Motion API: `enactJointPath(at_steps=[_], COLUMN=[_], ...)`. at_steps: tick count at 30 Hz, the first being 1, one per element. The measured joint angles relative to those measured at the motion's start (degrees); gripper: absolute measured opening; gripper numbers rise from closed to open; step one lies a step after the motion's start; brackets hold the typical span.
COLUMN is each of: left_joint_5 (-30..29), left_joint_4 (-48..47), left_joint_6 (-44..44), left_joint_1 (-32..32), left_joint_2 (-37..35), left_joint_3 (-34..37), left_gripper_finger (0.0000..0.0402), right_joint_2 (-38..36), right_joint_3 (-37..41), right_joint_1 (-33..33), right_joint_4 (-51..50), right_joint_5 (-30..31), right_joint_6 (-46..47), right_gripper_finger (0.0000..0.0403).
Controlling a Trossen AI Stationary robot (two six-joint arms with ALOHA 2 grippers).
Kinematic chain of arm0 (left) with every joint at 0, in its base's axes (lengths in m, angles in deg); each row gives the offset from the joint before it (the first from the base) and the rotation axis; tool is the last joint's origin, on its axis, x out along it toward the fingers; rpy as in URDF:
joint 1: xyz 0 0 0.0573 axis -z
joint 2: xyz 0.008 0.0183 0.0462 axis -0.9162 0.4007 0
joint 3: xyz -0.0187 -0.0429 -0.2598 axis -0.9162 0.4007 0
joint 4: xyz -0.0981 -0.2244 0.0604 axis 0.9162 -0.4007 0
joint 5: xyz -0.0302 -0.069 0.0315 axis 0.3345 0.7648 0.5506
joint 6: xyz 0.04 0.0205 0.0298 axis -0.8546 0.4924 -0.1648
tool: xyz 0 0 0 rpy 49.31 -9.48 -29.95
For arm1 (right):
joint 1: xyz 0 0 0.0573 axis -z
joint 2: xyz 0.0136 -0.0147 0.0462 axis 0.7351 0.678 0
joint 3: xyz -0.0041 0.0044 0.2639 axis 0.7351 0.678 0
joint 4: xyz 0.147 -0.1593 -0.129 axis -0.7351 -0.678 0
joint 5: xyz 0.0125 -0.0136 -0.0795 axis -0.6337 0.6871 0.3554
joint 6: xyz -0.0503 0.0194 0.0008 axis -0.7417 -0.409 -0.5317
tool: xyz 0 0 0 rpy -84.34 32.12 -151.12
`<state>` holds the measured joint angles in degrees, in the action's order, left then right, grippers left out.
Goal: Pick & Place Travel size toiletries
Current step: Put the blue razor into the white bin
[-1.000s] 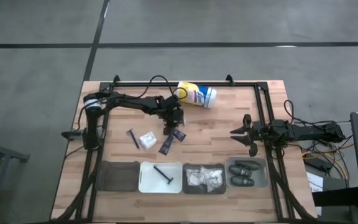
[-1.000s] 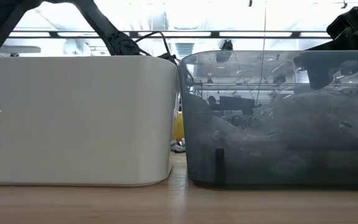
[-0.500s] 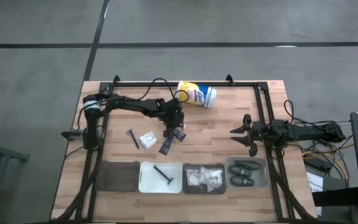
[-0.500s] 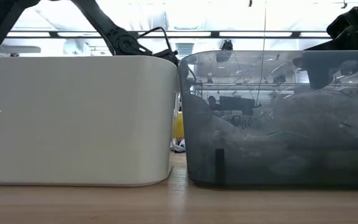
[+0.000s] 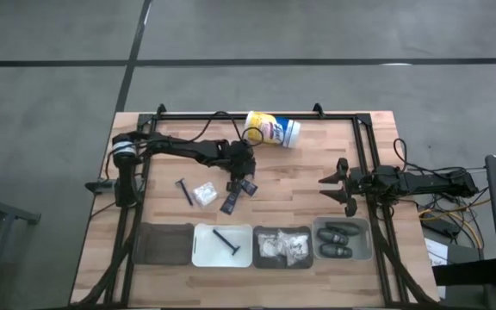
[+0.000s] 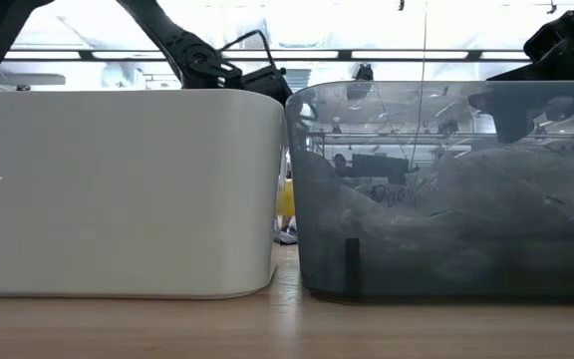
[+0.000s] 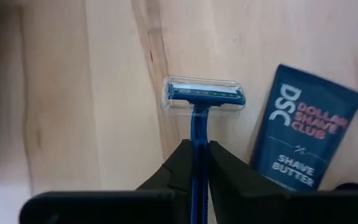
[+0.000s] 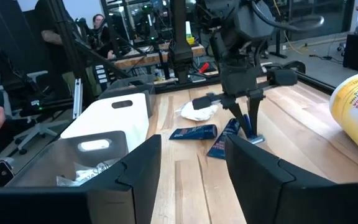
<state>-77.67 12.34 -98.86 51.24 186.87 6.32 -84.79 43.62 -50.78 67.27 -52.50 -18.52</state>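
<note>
**Thin razor grip is the weak point as the left tool gets set to lift**

Along the front edge of the bench stands a row of four bins. From the left: a dark bin, a white bin holding one razor, a grey bin with white crinkly packets, and a clear bin with three dark oval pods. On the bench behind the white bin lie a second loose razor and a white packet.

Toward the middle of the bench, nearer the back edge, the left tool has its fingers together on the blue handle of a blue razor, whose head under a clear cap points away from the wrist. The razor rests on the wood or just off it; which one cannot be told. A dark shave-butter packet lies just beside it, with another one close by.

The handle is thin and smooth, and the hold sits high on it, just below the head. The head-heavy razor could swing or slip out on the lift, or twist so it lands across the white bin's rim. A low carry could also brush the neighbouring packet and drag it out of place.

The yellow-and-white canister lies on its side near the back edge and could roll if the arm bumps it.

By the right edge, above the clear bin, the right tool waits with its fingers apart and empty. It is well clear of the razor, so a clash of arms looks unlikely.
</note>
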Motion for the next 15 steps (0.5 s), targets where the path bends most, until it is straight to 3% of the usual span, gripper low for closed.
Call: enactJointPath(at_steps=[7,15], left_joint_5=[-0.02,0.00], left_joint_4=[0.61,9.33], left_joint_6=[1.70,5.05], left_joint_1=[0.09,0.33], left_joint_2=[-5.26,-15.87], left_joint_3=[1.80,12.33], left_gripper_finger=[0.0032,0.0032], right_joint_2=[-0.02,0.07], right_joint_3=[0.00,0.00], right_joint_1=[0.00,0.00], right_joint_4=[-0.02,0.00], right_joint_5=[0.02,0.09], right_joint_6=[-0.01,-0.01], right_gripper_finger=[0.0188,0.0199])
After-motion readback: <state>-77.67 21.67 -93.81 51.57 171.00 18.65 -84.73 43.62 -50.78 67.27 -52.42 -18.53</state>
